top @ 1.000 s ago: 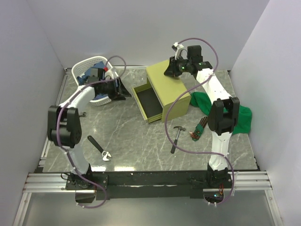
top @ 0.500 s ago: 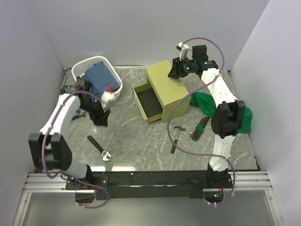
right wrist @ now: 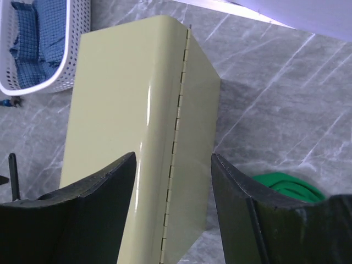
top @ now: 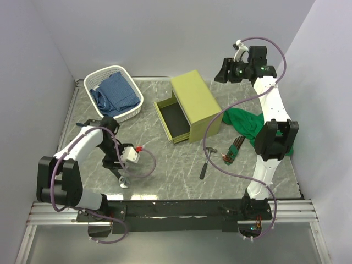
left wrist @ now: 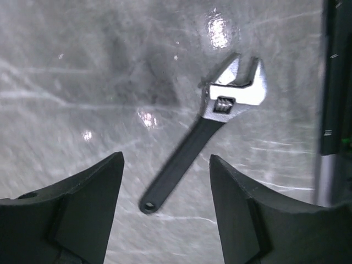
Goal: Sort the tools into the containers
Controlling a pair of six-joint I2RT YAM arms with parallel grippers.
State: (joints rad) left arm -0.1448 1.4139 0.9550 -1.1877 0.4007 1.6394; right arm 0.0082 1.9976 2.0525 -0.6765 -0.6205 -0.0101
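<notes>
We swung our left fingers (left wrist: 88, 209), spread and empty, over the black-handled adjustable metal wrench (left wrist: 190, 148); right fingers (right wrist: 99, 214), likewise apart, held nothing.

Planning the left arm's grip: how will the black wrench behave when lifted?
The wrench looks rigid, so it likely won't flex. Its bulky silver head probably outweighs the slim handle, so a handle-end grip may tip. Lying flat, it shouldn't roll.

The left arm (top: 82, 144) folds low and close to its base, wrist tipped straight down, and the left gripper (left wrist: 165, 165) hangs with its jaws spread wide. The right arm (top: 273, 104) stretches up and far back (nearly full reach), the right gripper (right wrist: 173, 162) also parted, looking more sideways than down.
</notes>
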